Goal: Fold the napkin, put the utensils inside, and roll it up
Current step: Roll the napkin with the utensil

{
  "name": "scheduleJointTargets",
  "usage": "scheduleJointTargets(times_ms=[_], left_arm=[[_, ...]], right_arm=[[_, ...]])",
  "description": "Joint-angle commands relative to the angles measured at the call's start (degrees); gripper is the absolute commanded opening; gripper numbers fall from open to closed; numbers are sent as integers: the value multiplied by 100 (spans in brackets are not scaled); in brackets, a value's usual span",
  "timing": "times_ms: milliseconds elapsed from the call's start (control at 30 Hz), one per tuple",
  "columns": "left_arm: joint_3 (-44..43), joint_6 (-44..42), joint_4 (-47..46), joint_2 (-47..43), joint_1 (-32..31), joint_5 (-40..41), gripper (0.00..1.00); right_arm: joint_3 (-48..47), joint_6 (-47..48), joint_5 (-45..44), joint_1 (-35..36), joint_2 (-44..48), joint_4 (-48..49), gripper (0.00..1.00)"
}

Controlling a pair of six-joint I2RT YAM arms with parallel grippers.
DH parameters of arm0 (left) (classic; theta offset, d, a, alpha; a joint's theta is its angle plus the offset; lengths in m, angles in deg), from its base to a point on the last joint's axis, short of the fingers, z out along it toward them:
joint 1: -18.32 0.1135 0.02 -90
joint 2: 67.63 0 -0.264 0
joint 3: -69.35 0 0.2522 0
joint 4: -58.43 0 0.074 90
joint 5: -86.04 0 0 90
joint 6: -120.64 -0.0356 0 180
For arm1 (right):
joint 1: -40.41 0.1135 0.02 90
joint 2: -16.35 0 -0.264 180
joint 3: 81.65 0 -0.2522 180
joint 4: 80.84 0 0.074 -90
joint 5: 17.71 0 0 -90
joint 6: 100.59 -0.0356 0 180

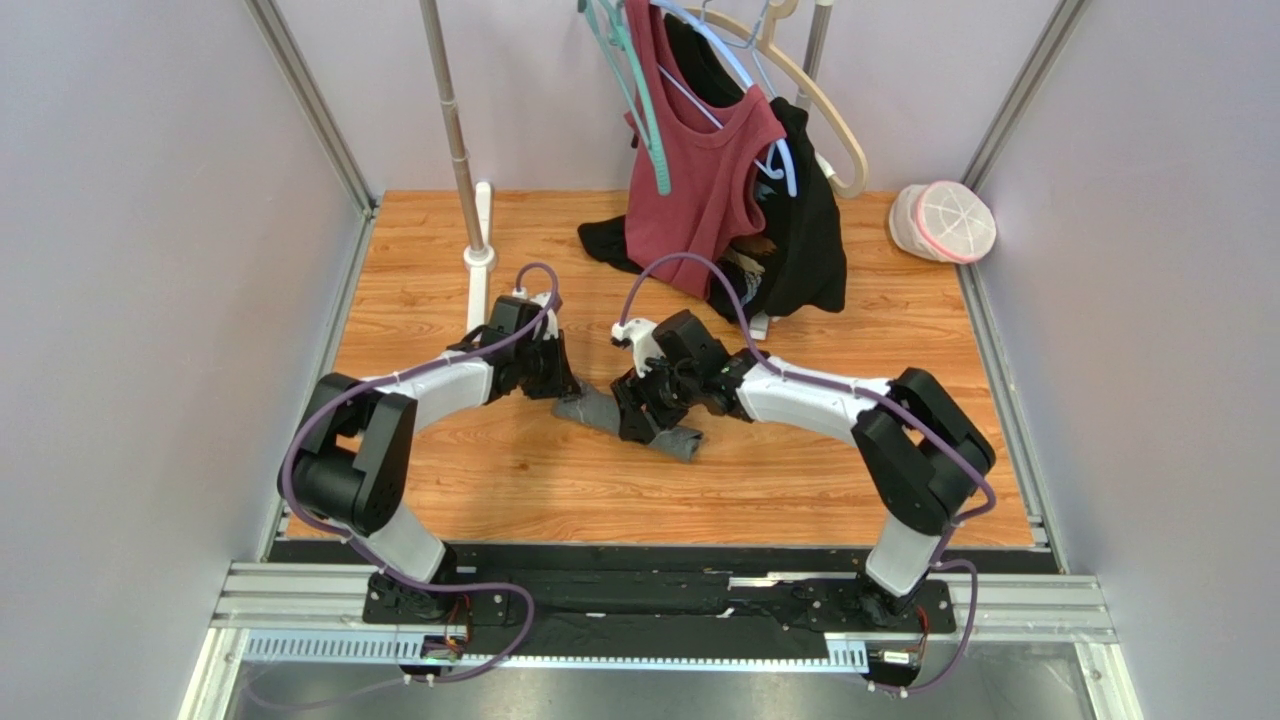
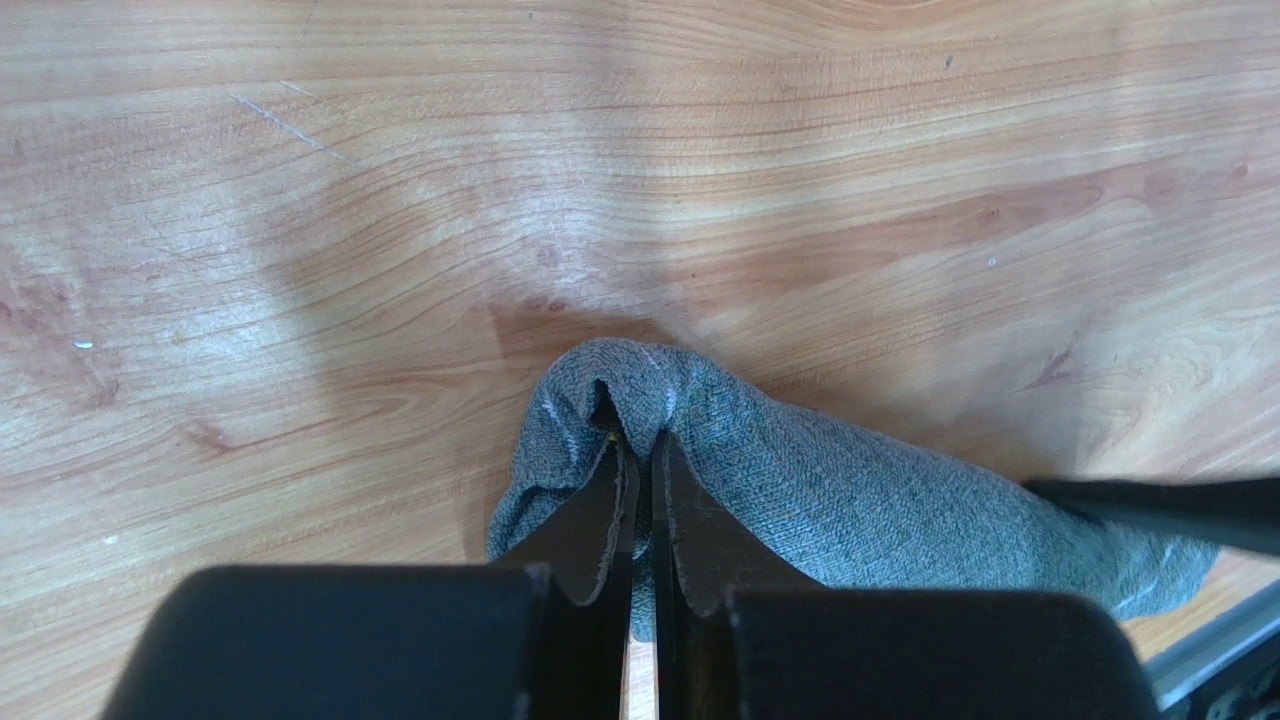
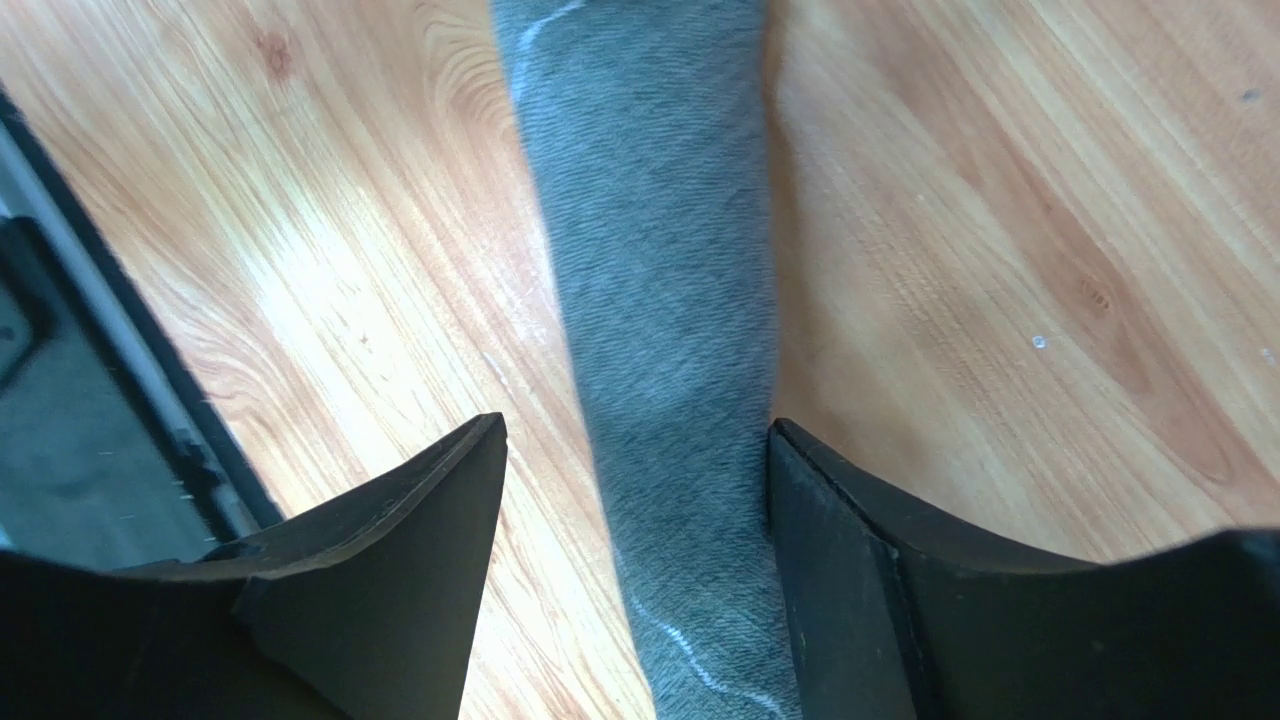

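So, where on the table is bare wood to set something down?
Free: the front strip between the napkin and the near edge; the right side before the cap. Crowded: the centre, at the left pincer and the right pincer; the back, under the garments.

- Top view: high and behind the arm bases, facing down and forward over the whole surface (image 1: 676,495).
- Left wrist view: close, looking past the left pincer (image 2: 637,438) onto one end of the napkin (image 2: 842,488).
- Right wrist view: close, looking straight down between the right pincer (image 3: 631,435) fingers.
- All three views share the napkin.
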Motion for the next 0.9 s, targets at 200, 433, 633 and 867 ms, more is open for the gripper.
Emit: scheduleJointTargets(times_ms=[200, 433, 633, 867], left_arm=[[-393, -255, 474, 309, 26, 27, 3], [-569, -360, 633, 441, 35, 18, 3], [-683, -387, 703, 546, 43, 9, 3], [-762, -396, 773, 626, 61, 0, 2]], right_arm=[[334, 1150, -2262, 1000, 226, 742, 68], [474, 1211, -3530, 1220, 294, 1067, 68], [597, 1483, -3048, 1360, 489, 1190, 68], [790, 1747, -2880, 1536, 533, 1611, 68]])
